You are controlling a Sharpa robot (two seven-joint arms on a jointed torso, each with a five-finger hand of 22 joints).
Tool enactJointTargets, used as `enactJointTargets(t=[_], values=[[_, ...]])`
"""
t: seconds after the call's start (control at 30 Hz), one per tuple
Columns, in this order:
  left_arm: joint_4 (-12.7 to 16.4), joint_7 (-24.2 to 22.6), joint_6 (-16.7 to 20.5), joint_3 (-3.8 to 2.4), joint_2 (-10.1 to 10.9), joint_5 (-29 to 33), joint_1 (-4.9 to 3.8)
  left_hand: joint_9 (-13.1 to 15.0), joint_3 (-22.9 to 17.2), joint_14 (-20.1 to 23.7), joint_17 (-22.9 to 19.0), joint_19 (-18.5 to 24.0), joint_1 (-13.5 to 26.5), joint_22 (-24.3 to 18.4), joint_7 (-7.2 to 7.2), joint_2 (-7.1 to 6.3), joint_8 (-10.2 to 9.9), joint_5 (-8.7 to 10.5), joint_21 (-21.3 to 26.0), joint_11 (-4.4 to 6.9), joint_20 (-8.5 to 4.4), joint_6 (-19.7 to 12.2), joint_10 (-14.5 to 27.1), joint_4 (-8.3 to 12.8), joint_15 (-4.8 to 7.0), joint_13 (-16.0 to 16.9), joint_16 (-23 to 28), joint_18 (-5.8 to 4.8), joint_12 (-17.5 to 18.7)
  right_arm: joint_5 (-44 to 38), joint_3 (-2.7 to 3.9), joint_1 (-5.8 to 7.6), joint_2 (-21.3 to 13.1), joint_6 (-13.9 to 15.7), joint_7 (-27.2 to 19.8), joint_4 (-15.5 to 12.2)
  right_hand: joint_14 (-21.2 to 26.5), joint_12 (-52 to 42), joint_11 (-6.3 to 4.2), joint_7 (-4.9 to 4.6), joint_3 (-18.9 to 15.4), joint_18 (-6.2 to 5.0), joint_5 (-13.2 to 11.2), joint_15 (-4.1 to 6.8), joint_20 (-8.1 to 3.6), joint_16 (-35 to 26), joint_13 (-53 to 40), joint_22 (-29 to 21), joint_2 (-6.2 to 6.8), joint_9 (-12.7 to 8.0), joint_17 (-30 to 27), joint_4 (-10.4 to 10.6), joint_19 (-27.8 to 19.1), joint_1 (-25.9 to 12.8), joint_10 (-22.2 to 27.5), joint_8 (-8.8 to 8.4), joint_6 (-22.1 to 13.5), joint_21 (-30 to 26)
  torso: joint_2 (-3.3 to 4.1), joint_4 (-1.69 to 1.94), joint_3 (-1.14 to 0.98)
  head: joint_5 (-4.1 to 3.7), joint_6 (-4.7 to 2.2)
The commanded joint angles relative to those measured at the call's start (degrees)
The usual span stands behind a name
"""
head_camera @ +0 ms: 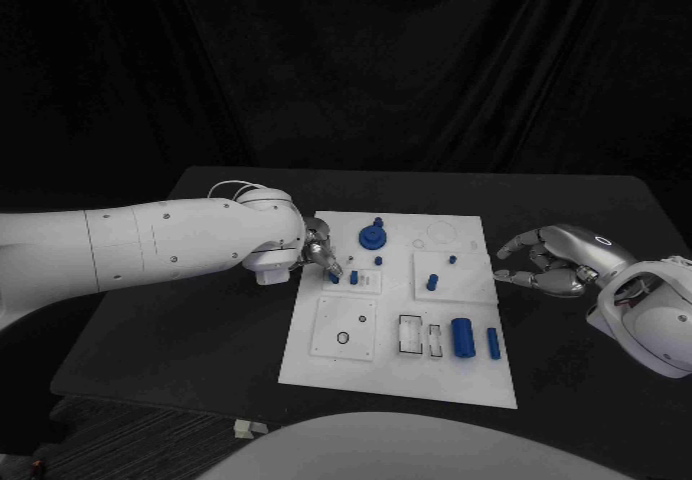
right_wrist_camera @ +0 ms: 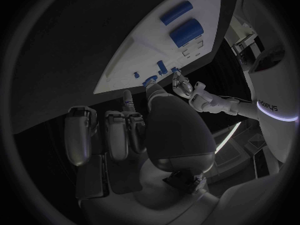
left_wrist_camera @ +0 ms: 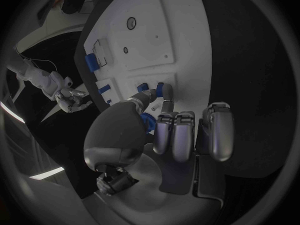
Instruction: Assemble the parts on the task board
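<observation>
The white task board (head_camera: 325, 350) lies in the middle of the black table. My left hand (head_camera: 320, 255) hovers over the board's left part, its thumb and one fingertip (left_wrist_camera: 164, 100) down at two small blue pegs (head_camera: 343, 278) standing side by side; whether they grip a peg is unclear. A round blue gear-like part (head_camera: 374, 237) stands just beside that hand. My right hand (head_camera: 555, 262) sits off the board's right edge above the table, fingers (right_wrist_camera: 119, 130) curled in around nothing. A thick blue cylinder (head_camera: 463, 337) and a slim blue bar (head_camera: 493, 343) lie at the board's near right.
Single small blue pegs (head_camera: 378, 261), (head_camera: 451, 260), (head_camera: 431, 283) stand further right on the board. A black ring (head_camera: 342, 337) and black-framed slots (head_camera: 411, 335) mark its near half. Bare black table (head_camera: 188, 330) surrounds the board on all sides.
</observation>
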State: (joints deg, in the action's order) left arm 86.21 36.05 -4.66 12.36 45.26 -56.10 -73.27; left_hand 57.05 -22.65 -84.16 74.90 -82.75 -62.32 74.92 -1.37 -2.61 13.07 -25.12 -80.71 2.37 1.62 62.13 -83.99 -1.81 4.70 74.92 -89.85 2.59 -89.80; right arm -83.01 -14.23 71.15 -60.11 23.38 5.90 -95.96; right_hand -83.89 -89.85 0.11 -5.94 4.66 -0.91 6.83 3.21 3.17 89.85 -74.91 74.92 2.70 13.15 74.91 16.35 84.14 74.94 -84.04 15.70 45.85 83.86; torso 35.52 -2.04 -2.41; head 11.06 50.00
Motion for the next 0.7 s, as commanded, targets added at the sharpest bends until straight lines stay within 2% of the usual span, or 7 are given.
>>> enactJointTargets(t=[0.03, 0.63, 0.67, 0.7], values=[[0.09, 0.13, -1.52, 0.0, -0.04, -0.07, 0.12, -0.06, -0.51, -5.84, 15.1, 0.41, -0.07, 10.66, 0.35, 0.55, -0.31, -0.11, 0.43, 0.42, -0.12, -0.05, -6.01, 0.01, 0.36, 15.08, -0.15, 0.26, -0.2, -0.03, 0.03, -0.17, -0.02, -0.28, 0.85, -0.02, -6.11, -0.15, 0.35, 0.07, -0.28, -0.73, 0.25, -0.22, 0.19, 0.15, -15.09, 12.92, -0.45, -0.05, 15.09, -0.2, 2.47, 0.09, -5.96, 0.2, 0.51, -0.17, 0.01, 0.0, 0.01, 0.08, 0.0], [-0.41, -0.21, -1.86, 0.0, 0.0, -0.07, 0.12, -0.27, -1.09, -5.84, 15.1, 0.61, 0.2, 10.57, 0.26, 0.37, -0.56, 0.14, 0.74, 0.36, -0.1, -0.08, -6.01, 0.21, 0.34, 15.08, -0.15, 0.33, -0.2, -0.03, 0.03, -0.23, -0.03, -0.31, 0.88, 0.05, -6.11, -0.15, 0.35, 0.07, -0.28, -0.73, 0.25, -0.22, 0.19, 0.15, -15.09, 12.92, -0.45, -0.05, 15.09, -0.2, 2.47, 0.09, -5.96, 0.2, 0.51, -0.17, 0.02, -0.04, -0.02, 0.04, 0.0], [-0.44, -0.27, -1.86, 0.0, -0.03, -0.07, 0.12, -0.41, -1.3, -5.84, 15.1, 0.6, 0.72, 10.59, 0.22, 0.29, -0.7, 1.46, 0.79, 0.31, -0.06, -0.01, -6.01, 0.1, 0.29, 15.08, -0.15, 0.33, -0.2, -0.03, 0.03, -0.23, -0.02, -0.31, 0.88, 0.06, -6.11, -0.15, 0.35, 0.07, -0.28, -0.73, 0.25, -0.22, 0.19, 0.15, -15.09, 12.92, -0.45, -0.05, 15.09, -0.2, 2.47, 0.09, -5.96, 0.2, 0.51, -0.17, 0.02, -0.04, -0.02, 0.04, 0.0], [-0.48, -0.35, -1.88, 0.0, -0.07, -0.07, 0.12, -0.57, -1.01, -5.84, 15.1, 0.63, 1.64, 10.61, 0.23, 0.38, -0.84, 5.9, 0.9, 0.28, -0.01, 0.21, -6.01, -0.4, 0.24, 15.08, -0.15, 0.33, -0.2, -0.03, 0.03, -0.23, -0.01, -0.3, 0.88, 0.06, -6.11, -0.15, 0.35, 0.07, -0.28, -0.73, 0.25, -0.22, 0.19, 0.15, -15.09, 12.92, -0.45, -0.05, 15.09, -0.2, 2.47, 0.09, -5.96, 0.2, 0.51, -0.17, 0.02, -0.04, -0.01, 0.07, 0.0]])
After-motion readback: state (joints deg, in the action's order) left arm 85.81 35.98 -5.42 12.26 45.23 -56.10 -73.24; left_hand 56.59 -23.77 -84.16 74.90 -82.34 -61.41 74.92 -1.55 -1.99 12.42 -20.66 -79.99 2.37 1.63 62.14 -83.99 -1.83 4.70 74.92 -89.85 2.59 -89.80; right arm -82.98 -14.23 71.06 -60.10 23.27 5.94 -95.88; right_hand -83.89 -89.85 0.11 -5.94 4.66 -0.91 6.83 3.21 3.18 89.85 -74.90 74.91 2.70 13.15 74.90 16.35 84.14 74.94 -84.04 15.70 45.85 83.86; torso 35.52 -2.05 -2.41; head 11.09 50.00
